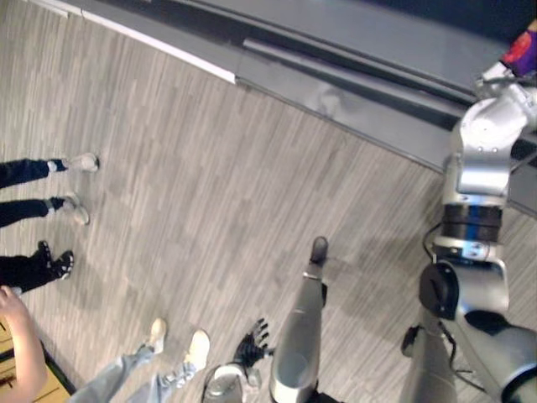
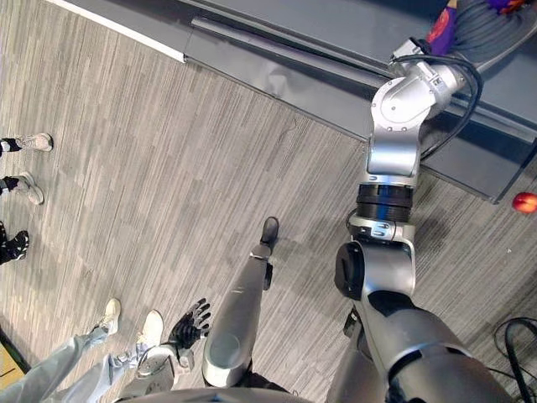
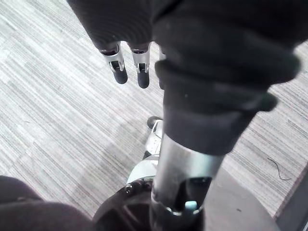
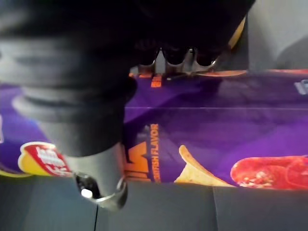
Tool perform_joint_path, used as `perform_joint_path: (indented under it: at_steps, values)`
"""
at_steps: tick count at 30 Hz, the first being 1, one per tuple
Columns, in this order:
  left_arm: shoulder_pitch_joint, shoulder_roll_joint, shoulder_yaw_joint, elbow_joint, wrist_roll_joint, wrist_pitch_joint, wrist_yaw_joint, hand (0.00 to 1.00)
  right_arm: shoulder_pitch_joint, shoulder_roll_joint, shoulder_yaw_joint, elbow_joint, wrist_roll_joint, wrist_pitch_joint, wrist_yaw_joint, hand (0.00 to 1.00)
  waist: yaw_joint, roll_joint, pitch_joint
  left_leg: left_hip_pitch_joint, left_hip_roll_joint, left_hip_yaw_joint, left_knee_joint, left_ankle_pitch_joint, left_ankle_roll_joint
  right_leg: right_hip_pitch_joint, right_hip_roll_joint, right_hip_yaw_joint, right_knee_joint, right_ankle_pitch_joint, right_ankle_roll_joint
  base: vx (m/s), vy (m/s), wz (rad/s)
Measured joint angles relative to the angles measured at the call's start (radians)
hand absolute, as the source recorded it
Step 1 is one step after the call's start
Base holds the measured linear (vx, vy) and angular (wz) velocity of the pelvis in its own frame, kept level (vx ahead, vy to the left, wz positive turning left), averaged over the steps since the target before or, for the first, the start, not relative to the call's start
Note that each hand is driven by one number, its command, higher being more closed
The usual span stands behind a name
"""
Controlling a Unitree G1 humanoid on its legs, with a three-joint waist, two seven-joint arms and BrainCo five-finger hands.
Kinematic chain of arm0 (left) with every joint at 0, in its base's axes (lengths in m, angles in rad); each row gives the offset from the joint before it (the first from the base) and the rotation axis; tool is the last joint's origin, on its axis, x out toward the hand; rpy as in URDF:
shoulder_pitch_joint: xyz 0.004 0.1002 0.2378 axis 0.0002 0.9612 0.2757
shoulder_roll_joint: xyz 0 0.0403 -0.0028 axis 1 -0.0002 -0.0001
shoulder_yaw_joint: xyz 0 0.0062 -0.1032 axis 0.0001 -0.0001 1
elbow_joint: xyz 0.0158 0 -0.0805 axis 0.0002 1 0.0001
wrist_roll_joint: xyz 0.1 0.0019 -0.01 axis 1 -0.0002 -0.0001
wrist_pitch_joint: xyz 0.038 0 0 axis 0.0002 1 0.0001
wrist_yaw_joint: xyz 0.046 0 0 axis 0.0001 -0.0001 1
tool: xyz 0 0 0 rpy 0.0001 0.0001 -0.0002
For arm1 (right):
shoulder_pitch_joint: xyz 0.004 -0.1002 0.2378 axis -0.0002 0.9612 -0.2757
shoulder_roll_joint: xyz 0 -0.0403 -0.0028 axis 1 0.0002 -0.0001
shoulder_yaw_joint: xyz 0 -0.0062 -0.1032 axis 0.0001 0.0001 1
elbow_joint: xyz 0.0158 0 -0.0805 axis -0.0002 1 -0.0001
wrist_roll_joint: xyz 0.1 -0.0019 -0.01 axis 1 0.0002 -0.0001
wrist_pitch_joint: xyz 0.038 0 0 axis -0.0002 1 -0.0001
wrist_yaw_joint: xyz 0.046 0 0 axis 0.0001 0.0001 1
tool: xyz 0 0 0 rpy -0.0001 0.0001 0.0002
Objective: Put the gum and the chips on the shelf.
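Chips [image 4: 216, 125] are being held up at the shelf [image 2: 277, 63] by the right hand [image 4: 98, 163], whose arm is being stretched far out toward the dark grey ledge. In the right wrist view the fingers [image 4: 174, 54] are being curled over the far side of the can while the thumb is being laid across its front, so the can is being pinched between them rather than cradled. It looks like the placing step is being worked on, and the can isn't being let go of yet. The left hand [image 2: 191, 321] is being hung low by the robot's side over the floor [image 1: 210, 185], its fingers [image 3: 119, 72] being kept straight with nothing in them. As for what could go wrong: a slick can being gripped around its body is probably being asked to slip, and if it's being released before it's fully over the ledge it's likely being sent straight down to the floor. Squeezing harder is probably being paid for in crushed chips. A person's white shoes [image 1: 198, 346] are being planted close by, so a swing back is being judged a bit risky too, and a small red round thing [image 2: 524, 202] is being left on the floor below the shelf. Label-wise, a purple pack is being shown with a picture of a chip, a red splash, sideways orange lettering and a red-and-yellow logo; the wording isn't being read out.
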Motion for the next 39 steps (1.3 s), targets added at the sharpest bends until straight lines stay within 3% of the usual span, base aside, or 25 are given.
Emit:
perform_joint_path:
  at_steps: [7, 8, 27, 35, 39]
  values:
    - [0.0, 0.002, -0.002, -0.009, 0.0, 0.0, 0.0, 0.0, 0.007, 0.003, 0.001, 0.0, -0.007, -0.001, -0.001, 1.0, 0.005, 0.0, 0.0, -0.003, 0.0, -0.002, 0.019, -0.011, 0.0, 0.001, 0.0, 0.008, 0.0, 0.0, 0.0, -0.01, 0.004, -0.04]
    - [0.0, 0.002, -0.002, -0.009, 0.0, 0.0, 0.0, 0.0, 0.007, 0.003, 0.001, 0.0, -0.01, 0.0, -0.001, 0.0, 0.006, 0.0, 0.0, -0.003, 0.0, -0.002, 0.019, -0.011, 0.0, 0.001, 0.0, 0.008, 0.0, 0.0, 0.0, 0.0, 0.0, 0.0]
    - [0.005, 0.003, -0.002, -0.037, 0.002, 0.004, 0.003, 0.0, 0.083, 0.033, -0.004, 0.002, -0.038, 0.001, 0.001, 0.0, 0.016, 0.0, 0.0, 0.004, 0.007, -0.026, 0.054, -0.027, -0.006, 0.026, 0.011, 0.004, 0.002, -0.001, 0.001, 0.0, -0.001, 0.0]
    - [0.031, 0.004, 0.02, -0.052, 0.002, 0.024, 0.021, 0.0, 0.216, 0.066, -0.023, 0.082, 0.016, -0.013, 0.0, 0.0, -0.023, -0.002, 0.001, 0.04, 0.027, -0.039, 0.123, -0.077, -0.003, 0.064, 0.035, 0.009, 0.062, -0.026, 0.004, -0.04, 0.0, -0.04]
    - [0.081, 0.002, 0.087, -0.084, 0.005, 0.044, 0.026, 0.0, 0.373, 0.169, -0.034, 0.081, 0.081, -0.066, -0.012, 0.0, -0.095, -0.03, 0.023, 0.085, 0.032, -0.042, 0.122, -0.085, -0.004, 0.09, 0.04, 0.007, 0.11, -0.059, 0.002, 0.0, -0.001, 0.03]
